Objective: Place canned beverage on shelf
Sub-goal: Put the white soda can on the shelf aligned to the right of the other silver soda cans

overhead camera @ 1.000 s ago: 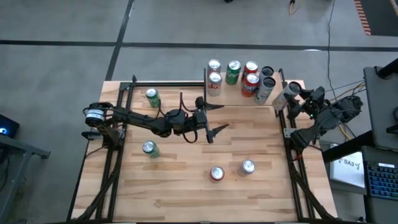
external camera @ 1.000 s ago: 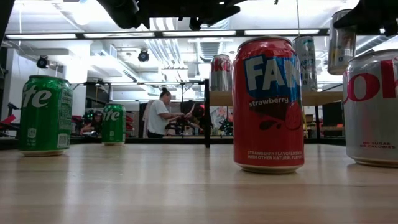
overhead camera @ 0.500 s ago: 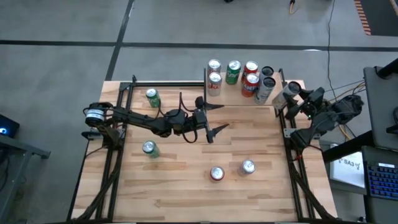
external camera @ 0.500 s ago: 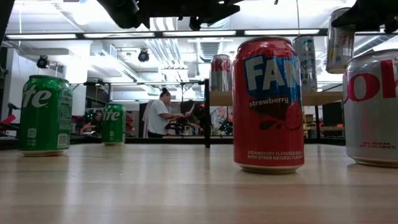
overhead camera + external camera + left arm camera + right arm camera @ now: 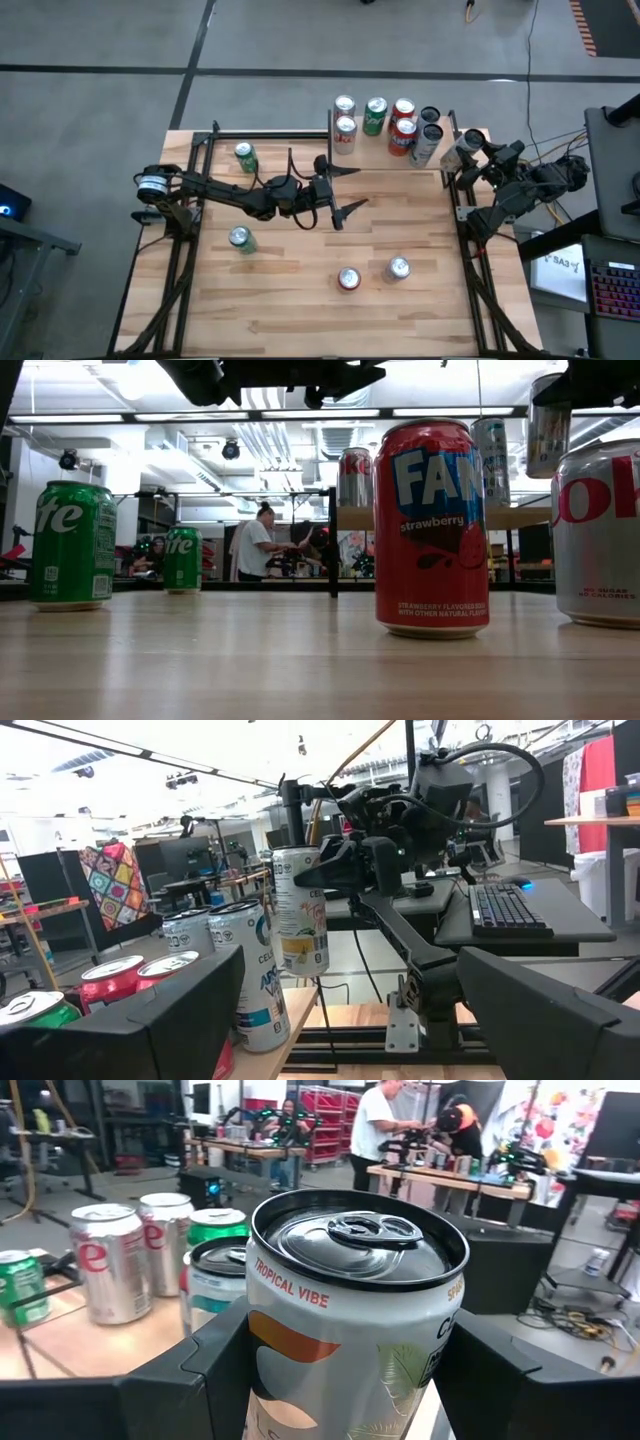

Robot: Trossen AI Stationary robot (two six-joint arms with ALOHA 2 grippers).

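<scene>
Beside the shelf (image 5: 385,150), the right claw (image 5: 467,150) is clamped around a white can (image 5: 350,1320).

Right claw (image 5: 462,147) clamps a can; left claw (image 5: 345,191) hangs spread mid-table.

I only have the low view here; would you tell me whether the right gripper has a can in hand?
Observer: Yes, the right gripper is shut on a pale can labelled Tropical Vibe.
Operator: Thank you. Where is it relative to the shelf?
Observer: From above, it is just past the right end of the shelf, held up and not yet set down.
Operator: And the left arm?
Observer: The left gripper is open above the middle of the table, holding nothing.
</scene>
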